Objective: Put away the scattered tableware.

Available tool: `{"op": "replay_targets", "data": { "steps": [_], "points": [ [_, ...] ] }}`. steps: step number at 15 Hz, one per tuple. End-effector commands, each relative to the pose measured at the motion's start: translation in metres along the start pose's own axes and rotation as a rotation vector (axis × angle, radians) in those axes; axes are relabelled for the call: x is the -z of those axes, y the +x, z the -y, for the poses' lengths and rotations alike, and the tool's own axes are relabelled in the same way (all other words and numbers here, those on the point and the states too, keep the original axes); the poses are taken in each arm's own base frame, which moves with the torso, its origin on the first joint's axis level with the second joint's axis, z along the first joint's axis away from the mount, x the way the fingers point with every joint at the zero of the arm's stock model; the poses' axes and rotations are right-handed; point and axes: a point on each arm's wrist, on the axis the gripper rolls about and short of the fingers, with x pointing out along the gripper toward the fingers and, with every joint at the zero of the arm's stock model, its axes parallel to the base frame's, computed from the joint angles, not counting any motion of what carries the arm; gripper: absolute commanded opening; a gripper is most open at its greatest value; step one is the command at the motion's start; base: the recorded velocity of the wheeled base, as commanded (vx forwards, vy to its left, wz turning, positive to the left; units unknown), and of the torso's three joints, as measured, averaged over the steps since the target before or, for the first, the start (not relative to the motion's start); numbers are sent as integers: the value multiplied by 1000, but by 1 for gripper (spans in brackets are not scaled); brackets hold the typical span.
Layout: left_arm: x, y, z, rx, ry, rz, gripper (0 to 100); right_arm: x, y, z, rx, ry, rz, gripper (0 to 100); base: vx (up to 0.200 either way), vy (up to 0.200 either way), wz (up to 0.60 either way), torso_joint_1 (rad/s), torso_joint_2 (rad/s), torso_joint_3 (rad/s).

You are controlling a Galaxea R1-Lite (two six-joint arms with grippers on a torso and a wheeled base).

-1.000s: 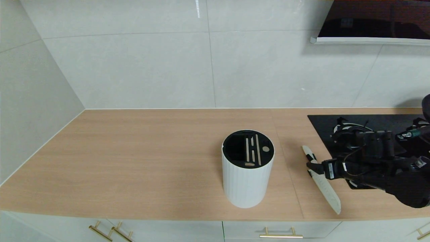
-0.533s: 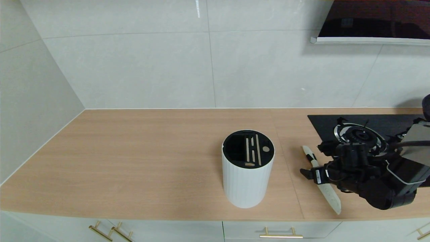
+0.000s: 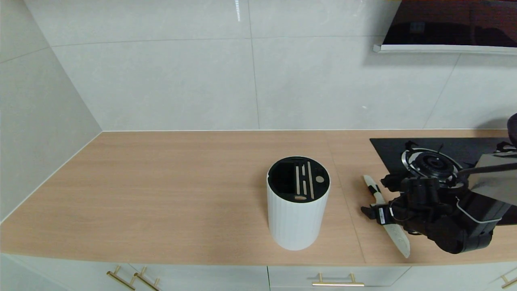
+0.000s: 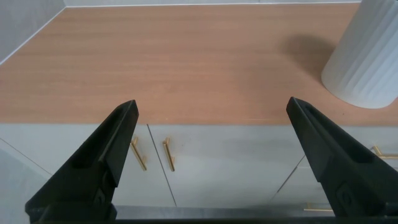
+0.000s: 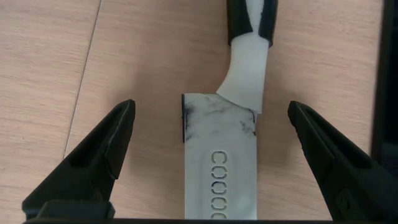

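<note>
- While the right gripper [image 5: 211, 112] hangs with its jaws wide apart, one on each side of the knife [image 5: 221, 168] where blade meets handle, closing there would pinch the thin blade edges, and the knife could slip or twist out.
- Lying flat on the countertop [image 3: 181, 182] between the holder [image 3: 297, 210] and the hob [image 3: 387, 147], the knife has its tip close to the front edge; a nudge might push it off.
- Tall and narrow, the holder could topple if the blade misses its slots.
- Left gripper [image 4: 211, 112], jaws also apart, is held back in front of the counter, away from the holder.
</note>
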Motion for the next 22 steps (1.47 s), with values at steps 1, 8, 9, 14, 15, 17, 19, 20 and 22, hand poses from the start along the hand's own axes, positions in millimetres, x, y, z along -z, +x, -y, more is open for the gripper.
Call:
{"op": "replay_targets", "data": {
  "steps": [1, 8, 9, 14, 15, 17, 19, 20, 22],
  "points": [
    [0, 0, 0, -1, 0, -1, 100, 0, 0, 0, 1, 0, 0, 100, 0, 0, 0, 0, 0, 0],
    [0, 0, 0, -1, 0, -1, 100, 3, 2, 1, 25, -2, -10, 100, 0, 0, 0, 0, 0, 0],
    [0, 0, 0, -1, 0, -1, 100, 3, 2, 1, 25, -2, -10, 0, 0, 0, 0, 0, 0, 0],
    [0, 0, 0, -1, 0, 1, 100, 8, 4, 0, 25, -6, -26, 0, 0, 0, 0, 0, 0, 0],
    [0, 0, 0, -1, 0, -1, 100, 7, 4, 0, 26, -4, -24, 0, 0, 0, 0, 0, 0, 0],
    [0, 0, 0, -1, 0, -1, 100, 6, 3, 0, 26, -4, -19, 0, 0, 0, 0, 0, 0, 0],
    [0, 0, 0, -1, 0, -1, 100, 2, 1, 1, 29, -2, -7, 0, 0, 0, 0, 0, 0, 0],
    [0, 0, 0, -1, 0, -1, 100, -5, -5, 1, 35, 0, 15, 0, 0, 0, 0, 0, 0, 0],
    [0, 1, 0, 1, 2, -7, 100, -28, -27, 2, 37, 7, 86, 0, 0, 0, 0, 0, 0, 0]
  ]
}}
